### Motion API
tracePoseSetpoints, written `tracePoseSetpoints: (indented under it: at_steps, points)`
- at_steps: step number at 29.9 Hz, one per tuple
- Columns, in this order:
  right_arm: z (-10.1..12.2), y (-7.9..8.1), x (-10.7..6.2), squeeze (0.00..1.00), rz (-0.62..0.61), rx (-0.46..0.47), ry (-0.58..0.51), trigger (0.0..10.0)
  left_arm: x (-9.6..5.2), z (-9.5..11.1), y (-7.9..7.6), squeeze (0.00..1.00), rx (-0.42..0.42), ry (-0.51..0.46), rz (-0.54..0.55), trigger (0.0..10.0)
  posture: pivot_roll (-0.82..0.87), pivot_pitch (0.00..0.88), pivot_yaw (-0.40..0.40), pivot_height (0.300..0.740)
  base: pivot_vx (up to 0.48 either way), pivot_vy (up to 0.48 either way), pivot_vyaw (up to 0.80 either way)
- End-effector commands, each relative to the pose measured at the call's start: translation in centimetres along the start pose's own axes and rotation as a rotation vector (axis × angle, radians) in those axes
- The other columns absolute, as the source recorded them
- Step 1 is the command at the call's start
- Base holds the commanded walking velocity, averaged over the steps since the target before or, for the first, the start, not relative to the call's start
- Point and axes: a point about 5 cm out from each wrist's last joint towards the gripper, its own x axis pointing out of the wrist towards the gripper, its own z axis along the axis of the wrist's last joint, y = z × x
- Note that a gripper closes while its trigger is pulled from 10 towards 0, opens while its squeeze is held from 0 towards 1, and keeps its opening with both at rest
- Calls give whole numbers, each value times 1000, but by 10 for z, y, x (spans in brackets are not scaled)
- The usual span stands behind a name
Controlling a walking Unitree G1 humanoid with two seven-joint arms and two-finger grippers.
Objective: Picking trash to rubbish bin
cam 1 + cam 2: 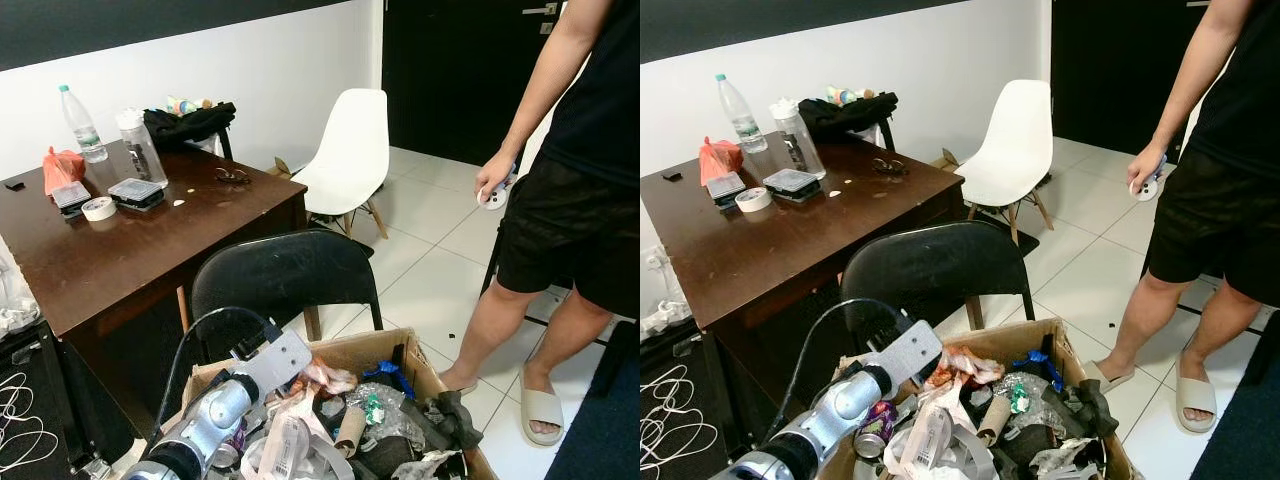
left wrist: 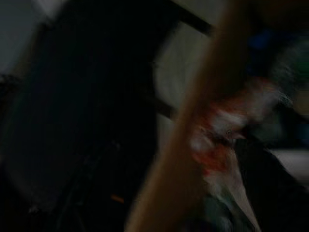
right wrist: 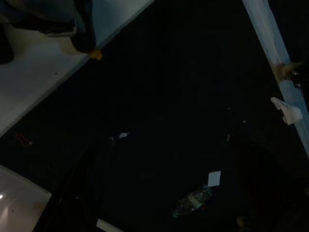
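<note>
The left arm (image 1: 215,410) reaches into the cardboard box (image 1: 352,350) of trash (image 1: 385,415), its pincer hidden so I cannot tell its grip, beside a red-white wrapper (image 1: 325,378), before the black chair (image 1: 285,275), dark tabletop (image 1: 150,235) and a standing person (image 1: 570,200).

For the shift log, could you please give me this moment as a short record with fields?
bin: open cardboard box on the floor, full of mixed trash
left arm: reaches over the box's near left corner, its wrist beside a red and white wrapper
furniture: black chair behind the box, dark wooden table, white chair
table items: water bottle, tape roll
person: stands right of the box, hand holding a white controller
</note>
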Motion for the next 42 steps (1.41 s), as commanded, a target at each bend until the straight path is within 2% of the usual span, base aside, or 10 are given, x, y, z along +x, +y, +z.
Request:
tracePoseSetpoints:
  at_steps: [1,5,7,11,13,14,16,19,25,42]
  points:
    - [-2,5,0,0,11,-3,7,10000,-12,-23,-12,0,1,73,-92,10000,-278,111,127,740,0,0,0]
    - [-2,6,0,0,14,-3,6,10000,-21,-38,-22,0,-57,128,-138,10000,-275,111,129,740,0,0,0]
    - [-2,7,0,0,16,-3,5,10000,-33,-58,-34,0,-122,214,-176,10000,-270,112,132,740,0,0,0]
    - [-1,8,-1,0,19,-3,5,10000,-47,-76,-48,0,-123,303,-221,10000,-269,112,132,740,0,0,0]
    - [-2,9,-1,0,21,-3,6,10000,-61,-92,-62,0,-160,382,-258,10000,-267,114,133,740,0,0,0]
    - [-2,9,-1,0,21,-3,6,10000,-61,-92,-62,0,-160,382,-258,10000,-267,114,133,740,0,0,0]
    - [-2,10,-1,0,24,-5,7,10000,-77,-107,-75,0,-230,461,-286,10000,-265,114,132,740,0,0,0]
    - [-3,11,-1,0,26,-7,8,10000,-89,-117,-83,0,-289,513,-286,10000,-263,116,131,740,0,-268,0]
    - [-3,11,-1,0,26,-9,9,10000,-96,-122,-87,0,-317,542,-285,10000,-263,116,131,740,0,-461,0]
    - [-8,10,-1,0,23,-7,17,10000,-105,-128,-103,0,-362,601,-300,10000,-272,125,132,740,0,0,0]
